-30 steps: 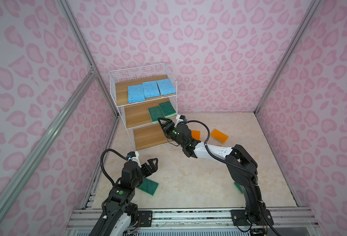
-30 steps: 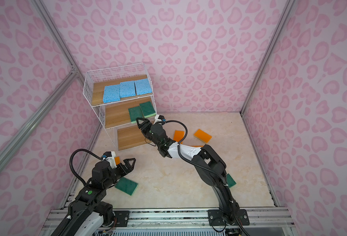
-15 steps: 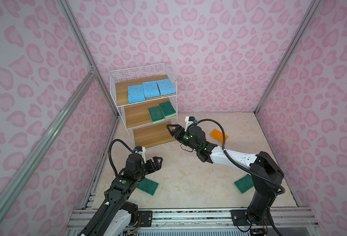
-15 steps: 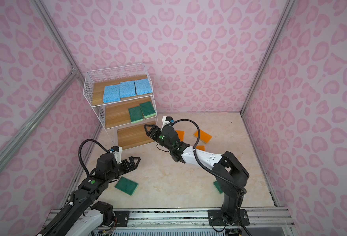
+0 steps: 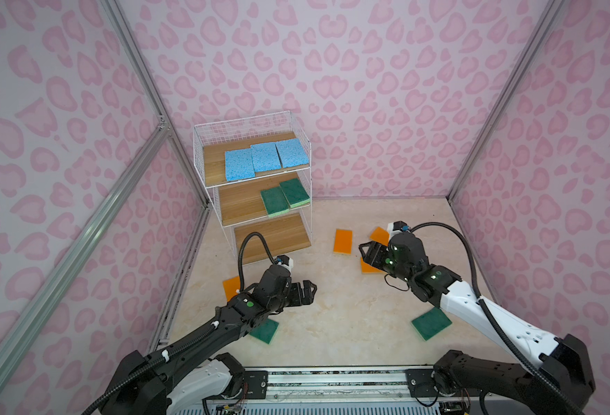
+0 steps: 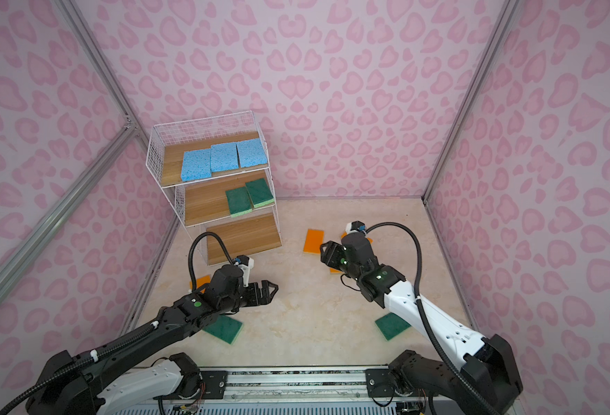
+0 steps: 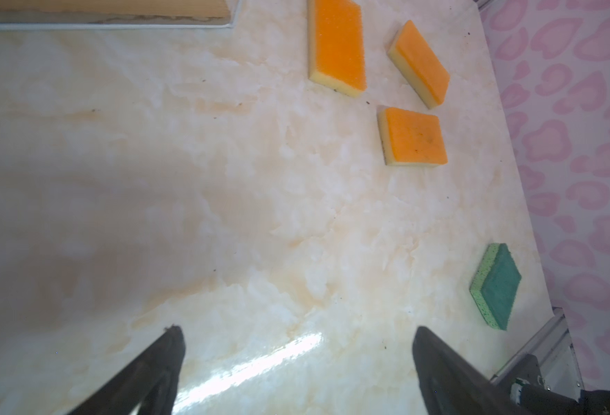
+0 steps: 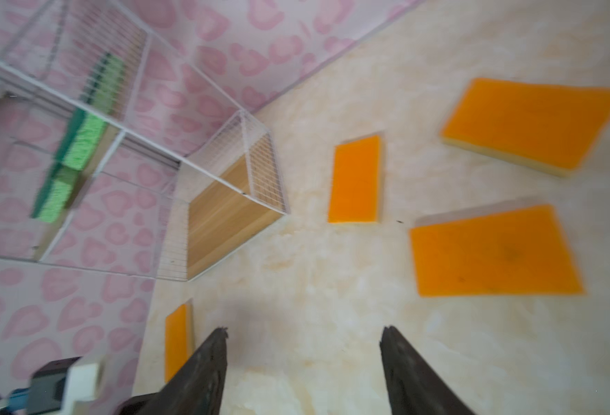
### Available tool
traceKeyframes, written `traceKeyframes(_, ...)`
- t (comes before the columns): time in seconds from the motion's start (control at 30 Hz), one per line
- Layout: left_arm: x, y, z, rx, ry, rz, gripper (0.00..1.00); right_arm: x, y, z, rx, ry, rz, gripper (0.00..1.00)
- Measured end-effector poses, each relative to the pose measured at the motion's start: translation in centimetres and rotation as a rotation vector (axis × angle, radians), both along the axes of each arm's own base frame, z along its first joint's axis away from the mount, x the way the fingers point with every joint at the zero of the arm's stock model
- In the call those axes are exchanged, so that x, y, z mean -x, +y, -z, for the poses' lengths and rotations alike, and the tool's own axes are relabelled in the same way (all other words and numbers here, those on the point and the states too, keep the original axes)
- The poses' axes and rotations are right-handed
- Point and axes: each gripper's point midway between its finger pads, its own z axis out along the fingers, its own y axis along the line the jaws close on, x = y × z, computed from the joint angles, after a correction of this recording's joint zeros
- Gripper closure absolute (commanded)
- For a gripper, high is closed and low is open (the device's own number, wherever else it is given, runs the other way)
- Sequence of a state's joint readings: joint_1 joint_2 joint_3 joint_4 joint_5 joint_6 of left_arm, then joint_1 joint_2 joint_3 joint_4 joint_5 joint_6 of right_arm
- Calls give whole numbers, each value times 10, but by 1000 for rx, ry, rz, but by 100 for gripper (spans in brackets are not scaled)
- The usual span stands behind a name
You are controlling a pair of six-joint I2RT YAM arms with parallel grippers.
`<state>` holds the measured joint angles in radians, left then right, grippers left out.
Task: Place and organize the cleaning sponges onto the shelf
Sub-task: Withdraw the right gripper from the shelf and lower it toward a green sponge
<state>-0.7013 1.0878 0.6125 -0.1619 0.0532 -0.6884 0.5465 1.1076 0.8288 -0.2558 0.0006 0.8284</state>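
The white wire shelf [image 5: 275, 237] stands at the back left. Three blue sponges [image 5: 264, 158] lie on its top board and two green sponges [image 5: 285, 197] on the middle one. On the floor lie orange sponges [image 5: 343, 241] [image 7: 413, 136] [image 8: 176, 341] and two green ones [image 5: 431, 323] [image 6: 224, 328]. My left gripper [image 5: 309, 293] [image 7: 296, 334] hovers open over bare floor mid-left, with nothing in it. My right gripper [image 5: 365, 254] [image 8: 303, 330] is open and empty above the floor beside the orange sponges on the right.
Pink patterned walls close in the marbled floor [image 5: 332, 316] on three sides. A metal rail [image 5: 332, 377] runs along the near edge. The left arm lies over one green sponge, and the right arm passes close by the other.
My right gripper has drawn back from the shelf's front to the right, over the orange sponges. My left gripper has moved to the right. Both stay open.
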Motion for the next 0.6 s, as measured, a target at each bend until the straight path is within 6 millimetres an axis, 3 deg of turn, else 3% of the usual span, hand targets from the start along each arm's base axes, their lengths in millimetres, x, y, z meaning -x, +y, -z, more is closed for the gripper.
traceKeyframes(0.1, -4, -21, -7, 11, -20, 37, 2, 26, -51, 24, 41, 53, 101, 30)
traceKeyframes(0.23, -8, -33, 9, 1, 10, 45, 3, 53, -103, 56, 71, 121, 232, 30)
traceKeyframes(0.47, -3, -53, 25, 14, 52, 81, 2, 98, -142, 107, 38, 211, 387, 31)
traceKeyframes(0.6, -5, -56, 24, 26, 42, 84, 3, 113, -149, 127, 12, 242, 439, 31)
